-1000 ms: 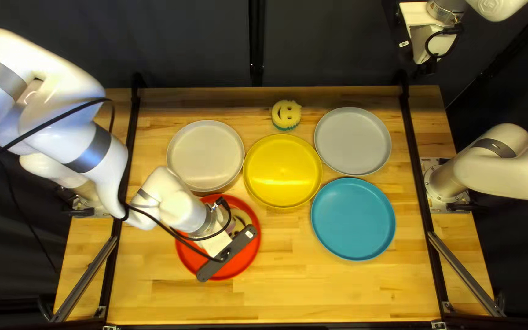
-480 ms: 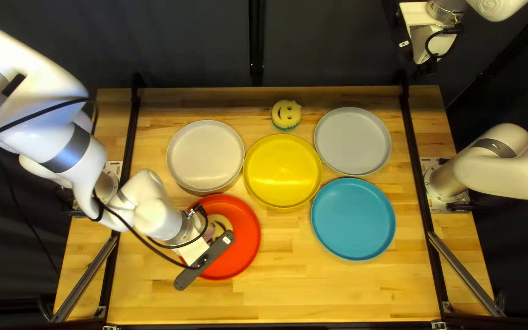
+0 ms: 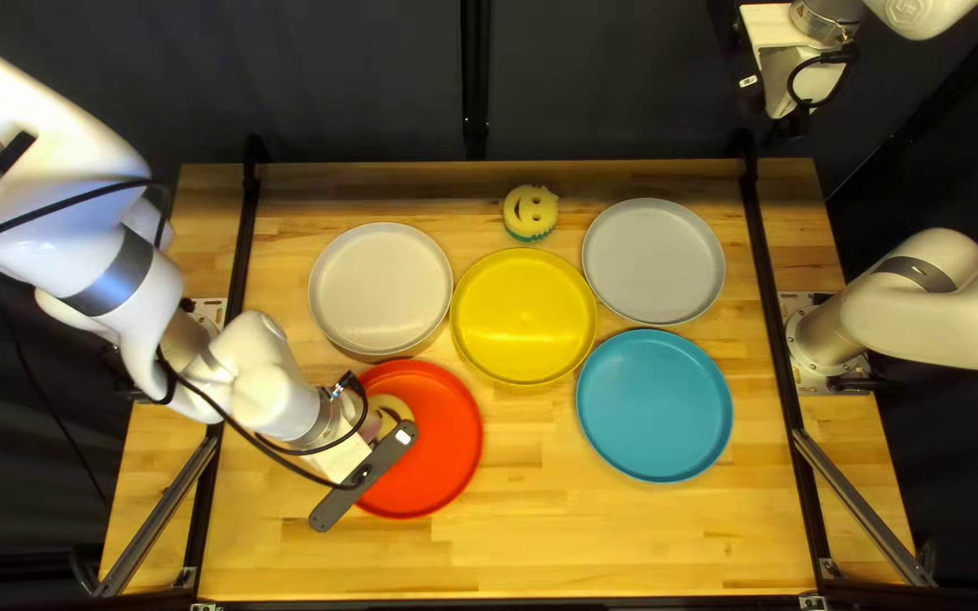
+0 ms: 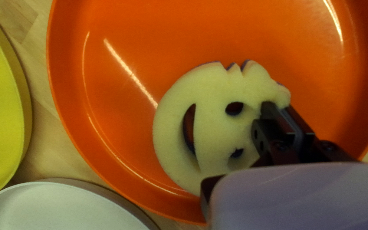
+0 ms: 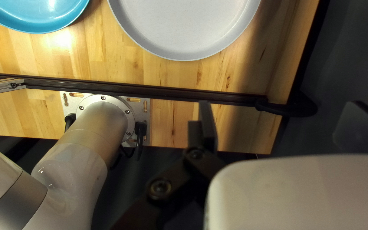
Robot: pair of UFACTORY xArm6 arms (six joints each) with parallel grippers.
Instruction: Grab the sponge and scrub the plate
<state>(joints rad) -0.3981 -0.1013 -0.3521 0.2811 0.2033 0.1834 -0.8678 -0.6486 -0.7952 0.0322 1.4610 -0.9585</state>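
Sponge [image 4: 209, 91] is on the red plate [image 3: 444, 458], toward the table's [image 3: 625, 543] left edge, pinched by the left gripper [image 4: 273, 110]; the right gripper [image 5: 281, 106] is spread. Scrub flat and lightly, inside the rim. Pale plate [image 3: 380, 286] and yellow plate [image 3: 524, 306] crowd the far side; the near edge gives room.
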